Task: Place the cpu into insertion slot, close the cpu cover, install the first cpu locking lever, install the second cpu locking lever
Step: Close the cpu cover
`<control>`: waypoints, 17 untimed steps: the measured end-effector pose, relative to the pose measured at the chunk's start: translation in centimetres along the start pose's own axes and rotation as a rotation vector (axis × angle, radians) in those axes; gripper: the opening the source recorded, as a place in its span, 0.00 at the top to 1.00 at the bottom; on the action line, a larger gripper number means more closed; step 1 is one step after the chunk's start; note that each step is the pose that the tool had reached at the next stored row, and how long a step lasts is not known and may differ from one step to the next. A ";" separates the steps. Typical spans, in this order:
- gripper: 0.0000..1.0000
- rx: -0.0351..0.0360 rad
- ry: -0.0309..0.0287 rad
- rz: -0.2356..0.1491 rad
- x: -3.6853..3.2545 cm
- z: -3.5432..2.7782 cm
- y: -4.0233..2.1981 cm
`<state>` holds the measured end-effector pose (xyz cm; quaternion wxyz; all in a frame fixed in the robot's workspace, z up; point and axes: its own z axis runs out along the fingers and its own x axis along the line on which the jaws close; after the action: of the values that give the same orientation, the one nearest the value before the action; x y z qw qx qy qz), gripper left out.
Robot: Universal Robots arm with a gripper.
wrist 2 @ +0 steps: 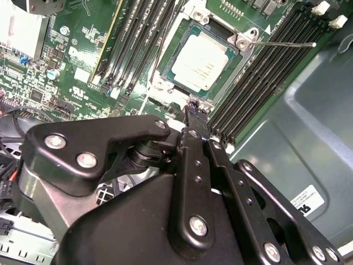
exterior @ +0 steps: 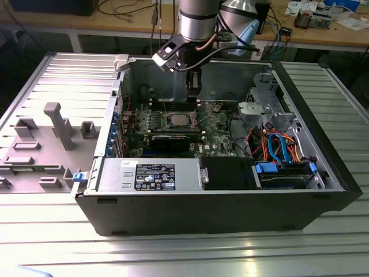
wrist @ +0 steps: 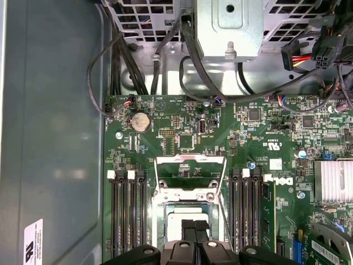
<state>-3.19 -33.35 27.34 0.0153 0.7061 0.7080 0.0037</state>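
The cpu [wrist 2: 201,61], a silver-grey square, lies in the insertion slot [wrist 2: 234,77] on the green board and also shows in the first wrist view [wrist: 177,221] and the exterior view [exterior: 177,120]. The cpu cover [wrist: 191,160], a silver frame, stands tilted up from one edge of the slot, with the board visible through its window. A thin locking lever [wrist 2: 287,44] sticks out sideways from one corner of the slot. My gripper [wrist 2: 193,107] is shut with nothing between its black fingers, and its tip hovers at the slot's edge beside the cpu. From outside, the gripper [exterior: 194,92] hangs above the board.
Black memory slots [wrist 2: 259,83] flank the socket on both sides. A memory module stands in front of it. Cables [wrist: 193,77] and a metal drive cage [exterior: 259,109] crowd the exterior view's right, and the case walls [exterior: 202,208] enclose everything.
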 end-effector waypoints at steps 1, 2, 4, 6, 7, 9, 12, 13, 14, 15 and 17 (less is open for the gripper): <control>0.89 0.0000 0.0000 0.000 0.00 0.00 0.03; 0.89 0.0000 0.0000 0.000 0.00 0.00 0.06; 0.89 0.0000 0.0000 0.000 0.00 0.00 0.12; 0.89 0.0000 0.0000 0.000 0.00 0.01 0.19; 0.89 0.0000 0.0000 0.000 0.00 0.01 0.23; 0.89 0.0000 0.0000 0.000 0.00 0.01 0.28; 0.89 0.0000 0.0000 0.000 0.00 0.01 0.37; 0.89 0.0000 0.0000 0.000 0.00 0.01 0.40; 0.89 0.0000 0.0000 0.000 0.00 0.01 0.43; 0.89 0.0000 0.0000 0.000 0.00 0.01 0.44; 0.89 0.0000 0.0000 0.000 0.00 0.01 0.46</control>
<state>-2.73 -33.35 27.33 0.0153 0.7061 0.7079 0.0037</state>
